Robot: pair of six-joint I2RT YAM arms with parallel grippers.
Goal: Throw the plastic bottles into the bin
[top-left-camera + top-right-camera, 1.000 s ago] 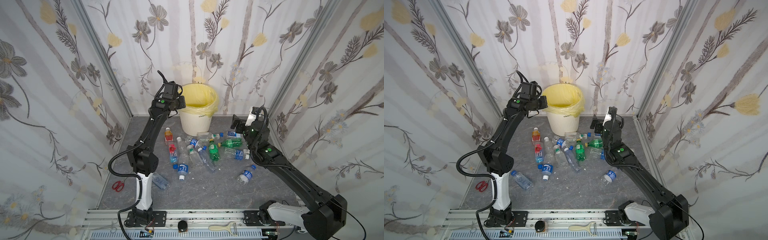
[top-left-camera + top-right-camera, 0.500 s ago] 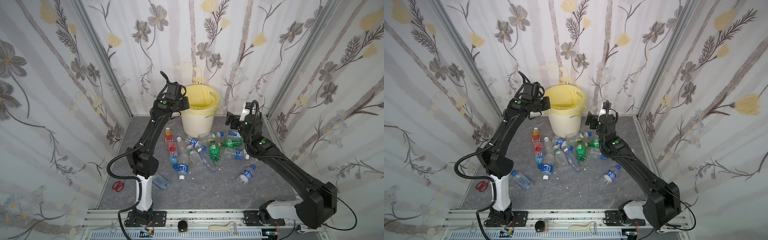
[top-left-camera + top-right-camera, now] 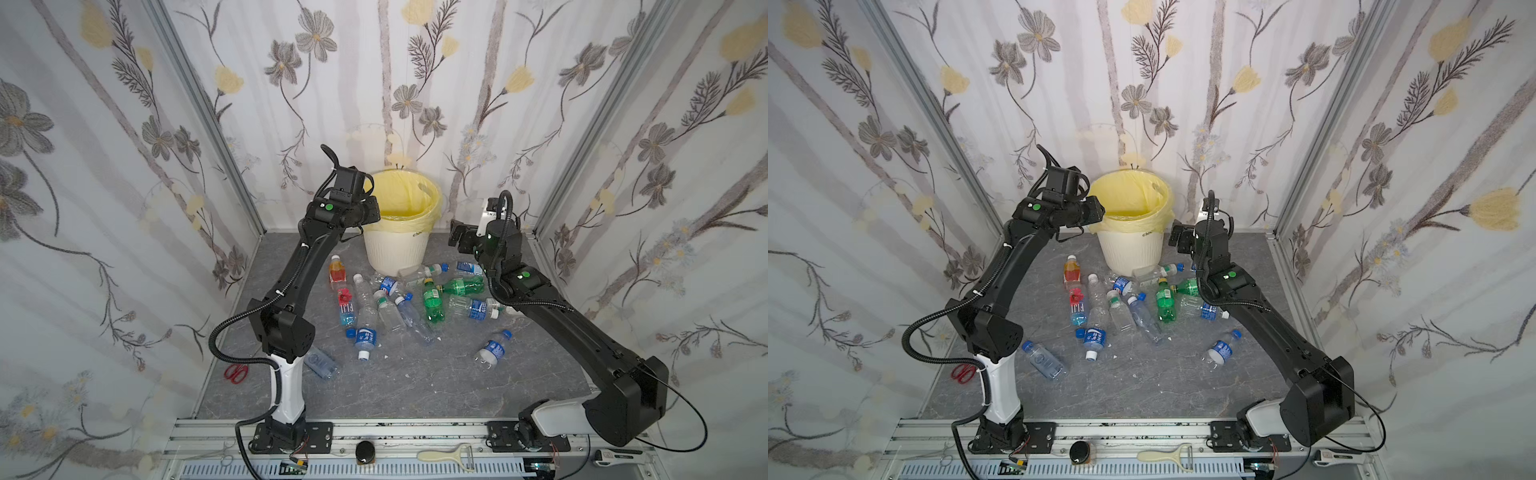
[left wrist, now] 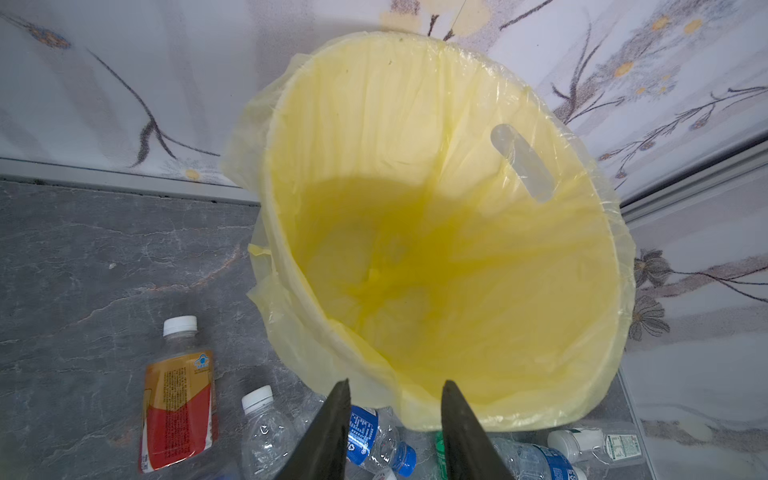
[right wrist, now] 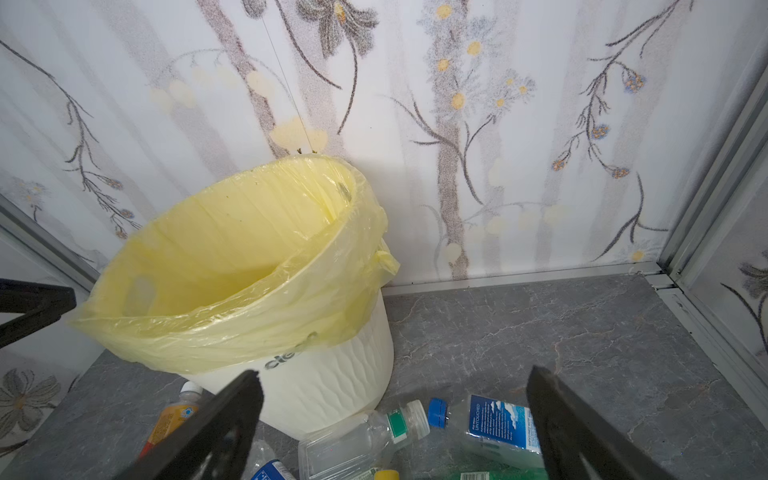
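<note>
The bin [image 3: 395, 253] [image 3: 1129, 253] stands at the back wall, cream and ribbed, with a yellow bag over its rim [image 4: 582, 166] [image 5: 332, 382]. Several plastic bottles [image 3: 390, 303] [image 3: 1121, 307] lie in front of it, among them a green bottle [image 3: 432, 305] and an orange-red bottle [image 3: 336, 270] [image 4: 178, 399]. My left gripper [image 3: 374, 210] [image 3: 1096, 214] [image 4: 395, 382] hangs at the bin's left rim, jaws slightly open and empty. My right gripper [image 3: 455, 235] [image 3: 1175, 239] [image 5: 395, 372] is wide open and empty, raised to the right of the bin above a green-labelled clear bottle [image 5: 361, 436].
One bottle [image 3: 492, 349] lies apart at the right and another bottle [image 3: 320, 363] by the left arm's base. Red scissors [image 3: 236, 372] lie at the left floor edge. A peeler [image 3: 446, 455] and a black knob [image 3: 365, 451] rest on the front rail. Papered walls close three sides.
My left gripper has edged right to the bin's rim and its jaws have parted a little. The right arm has swung its wrist up and toward the bin, jaws still wide.
</note>
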